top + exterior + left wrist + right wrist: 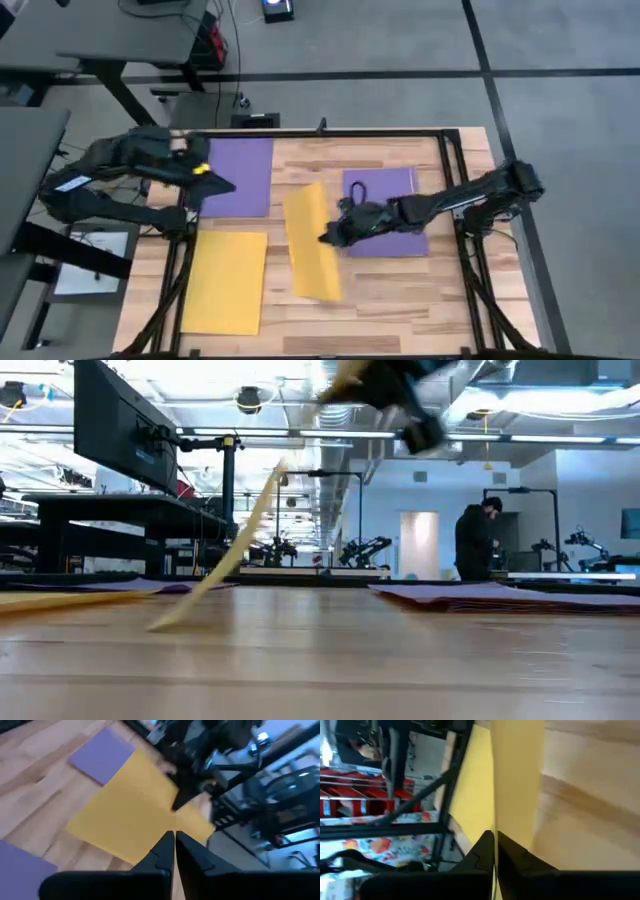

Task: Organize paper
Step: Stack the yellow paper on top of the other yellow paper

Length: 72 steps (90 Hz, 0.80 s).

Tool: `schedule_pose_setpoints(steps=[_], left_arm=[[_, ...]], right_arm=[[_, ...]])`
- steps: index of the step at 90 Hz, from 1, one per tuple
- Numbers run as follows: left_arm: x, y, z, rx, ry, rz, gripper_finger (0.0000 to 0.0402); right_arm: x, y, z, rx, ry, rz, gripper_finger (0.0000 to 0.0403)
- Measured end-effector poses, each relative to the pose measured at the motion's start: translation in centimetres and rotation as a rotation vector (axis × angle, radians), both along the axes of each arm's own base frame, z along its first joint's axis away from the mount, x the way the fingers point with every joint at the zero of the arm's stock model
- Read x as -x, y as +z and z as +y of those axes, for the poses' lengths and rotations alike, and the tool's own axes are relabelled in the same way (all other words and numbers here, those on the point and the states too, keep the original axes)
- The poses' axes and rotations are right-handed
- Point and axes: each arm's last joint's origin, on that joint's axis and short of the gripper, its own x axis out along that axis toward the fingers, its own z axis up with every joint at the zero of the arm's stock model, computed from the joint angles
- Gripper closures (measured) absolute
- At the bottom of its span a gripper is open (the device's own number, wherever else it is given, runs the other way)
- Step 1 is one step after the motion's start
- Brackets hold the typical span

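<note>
Two dark, slim arms, matte black from base to tip.

The left arm (120,165) carries yellow patches near its wrist and a pale label lower down; the right arm (470,195) is black throughout, ending in tapered black fingers (485,852).

Robotics lab: other robot arms (365,550) on benches, monitor (120,422), ceiling strip lights, person (478,538) in bkgd.

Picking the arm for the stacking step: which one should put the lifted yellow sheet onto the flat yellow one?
Right. Its end effector already pinches the tilted yellow sheet, one edge on the table. The left end effector hangs shut and empty over the far purple sheet; flat yellow sheet lies beside.
</note>
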Motion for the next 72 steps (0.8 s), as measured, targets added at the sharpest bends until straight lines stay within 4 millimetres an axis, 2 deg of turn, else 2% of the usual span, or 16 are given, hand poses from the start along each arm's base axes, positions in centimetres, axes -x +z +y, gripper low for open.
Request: schedule_pose_setpoints(steps=[12, 17, 26, 34, 43, 50, 63, 72], left_arm=[[1.9, 0.5, -0.3, -0.031, -0.019, -0.064, 0.0402], [2.4, 0.5, -0.3, -0.048, -0.025, -0.081, 0.0402], [3.0, 0.6, -0.4, -0.061, -0.029, -0.099, 0.0402], [3.2, 0.7, -0.4, -0.066, -0.033, -0.106, 0.0402], [3.3, 0.7, -0.4, -0.069, -0.034, -0.108, 0.0402], [3.4, 0.6, -0.4, -0.070, -0.034, -0.104, 0.0402], [3.4, 0.6, -0.4, -0.079, -0.038, -0.102, 0.0402], [3.4, 0.5, -0.4, -0.078, -0.038, -0.094, 0.0402]], right_arm=[[-5.8, 0.7, 1.6, -0.032, 0.005, -0.124, 0.0403], [-8.3, 1.4, 2.0, -0.043, 0.007, -0.225, 0.0403], [-12.3, 1.7, 2.2, -0.053, 0.002, -0.387, 0.0403], [-14.9, 1.0, 1.9, -0.072, 0.003, -0.492, 0.0403], [-16.9, -0.7, 1.9, -0.106, 0.016, -0.559, 0.0403], [-17.8, -2.7, 2.4, -0.147, 0.019, -0.534, 0.0403], [-18.4, -7.1, 3.9, -0.208, 0.024, -0.422, 0.0403], [-18.3, -8.9, 4.8, -0.212, -0.004, -0.331, 0.0403]])
